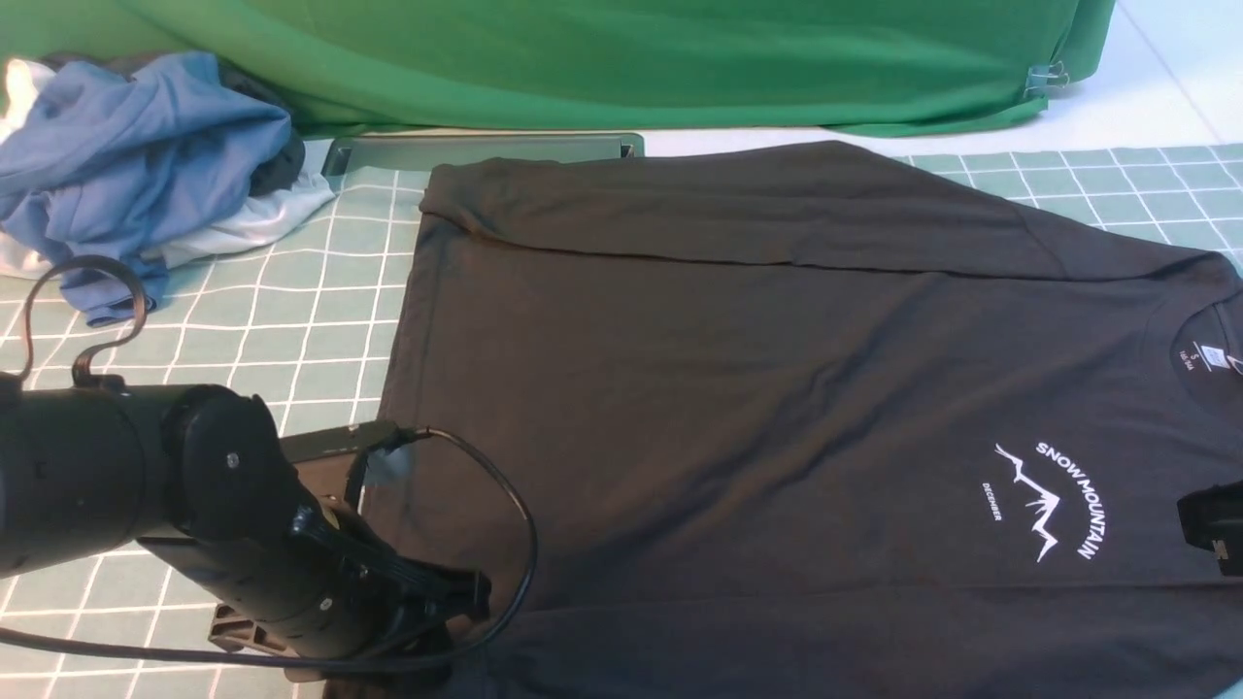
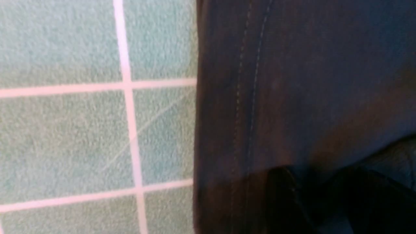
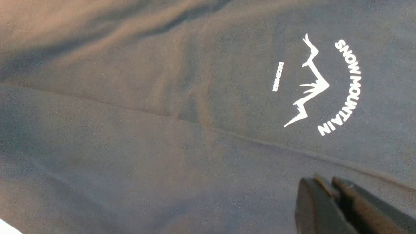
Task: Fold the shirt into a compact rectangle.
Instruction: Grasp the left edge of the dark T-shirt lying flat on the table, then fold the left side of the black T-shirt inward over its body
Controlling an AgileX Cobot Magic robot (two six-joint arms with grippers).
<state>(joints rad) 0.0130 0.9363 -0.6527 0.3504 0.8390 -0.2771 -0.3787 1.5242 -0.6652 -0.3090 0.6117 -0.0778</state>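
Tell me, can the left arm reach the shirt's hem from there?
Probably yes: the left gripper sits right at the hem of the shirt, with nothing lying between.

Front view looks forward and down over the table (image 1: 320, 320) from the robot's side; left wrist close above the shirt (image 2: 292, 97) hem; right wrist close, sharing the mountain print (image 3: 320, 84) with front.

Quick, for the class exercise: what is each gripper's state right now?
Left gripper: at least partly open; how far, and whether it is moving, cannot be told; jaws blurred at the hem of the black knit T-shirt.
Right gripper: closed; whether it pinches the shirt cannot be told.
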